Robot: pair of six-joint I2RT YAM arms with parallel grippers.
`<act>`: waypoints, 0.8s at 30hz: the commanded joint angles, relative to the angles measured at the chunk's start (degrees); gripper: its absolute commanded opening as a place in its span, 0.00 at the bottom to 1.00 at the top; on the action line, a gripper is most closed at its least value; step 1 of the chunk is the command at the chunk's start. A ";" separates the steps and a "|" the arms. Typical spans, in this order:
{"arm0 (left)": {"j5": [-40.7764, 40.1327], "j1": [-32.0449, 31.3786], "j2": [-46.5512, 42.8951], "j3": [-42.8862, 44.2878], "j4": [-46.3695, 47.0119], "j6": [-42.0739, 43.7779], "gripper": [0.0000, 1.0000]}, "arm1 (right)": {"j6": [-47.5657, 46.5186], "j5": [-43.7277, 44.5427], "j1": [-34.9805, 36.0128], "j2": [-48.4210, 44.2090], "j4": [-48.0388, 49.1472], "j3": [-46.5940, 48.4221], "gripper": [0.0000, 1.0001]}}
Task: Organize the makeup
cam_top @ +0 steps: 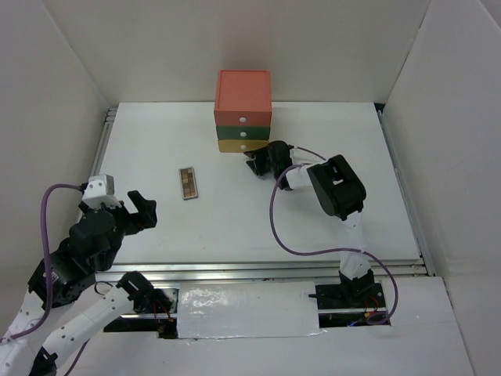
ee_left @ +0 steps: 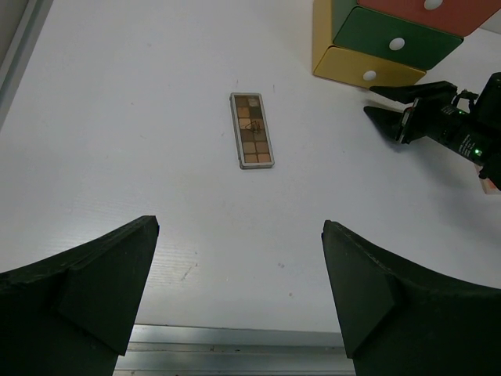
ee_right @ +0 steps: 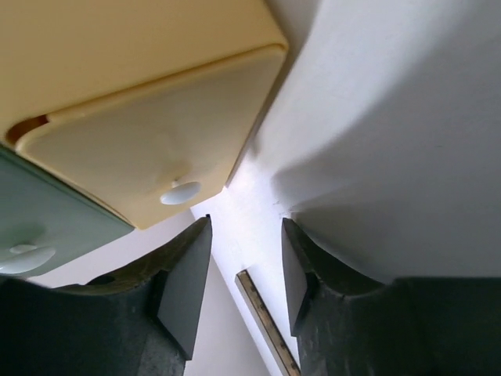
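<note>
Two pieces of makeup show: a pinkish one mostly hidden behind my right gripper in the left wrist view, and a brown eyeshadow palette (cam_top: 188, 182) (ee_left: 251, 130) lying flat on the white table, left of centre. Its edge appears between the right fingers in the right wrist view (ee_right: 266, 325), farther off. My right gripper (cam_top: 254, 165) (ee_right: 244, 266) (ee_left: 391, 116) hovers just in front of the yellow bottom drawer (ee_right: 149, 157) of the stacked drawer box (cam_top: 243, 110). Its jaws are apart with nothing between them, just below the drawer's white knob (ee_right: 180, 192). My left gripper (cam_top: 141, 207) (ee_left: 239, 231) is wide open and empty near the table's front left, short of the palette.
The box has a red top, a green middle drawer (ee_left: 391, 39) and the yellow bottom one, and stands at the back centre. White walls close in the table on three sides. A metal rail (ee_left: 235, 348) runs along the near edge.
</note>
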 commanded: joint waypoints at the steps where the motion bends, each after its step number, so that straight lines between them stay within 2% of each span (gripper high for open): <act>1: -0.32 -0.28 -0.91 -0.03 2.22 0.67 0.99 | 0.09 0.18 0.74 -0.90 3.43 1.21 0.49; 21: 1.09 -0.28 -1.26 -0.29 3.01 1.64 0.99 | -0.61 3.35 1.09 0.77 7.63 3.16 0.51; 24: 1.35 -0.28 -1.18 -0.29 3.09 1.72 0.99 | -0.97 3.43 1.09 0.86 5.54 4.55 0.50</act>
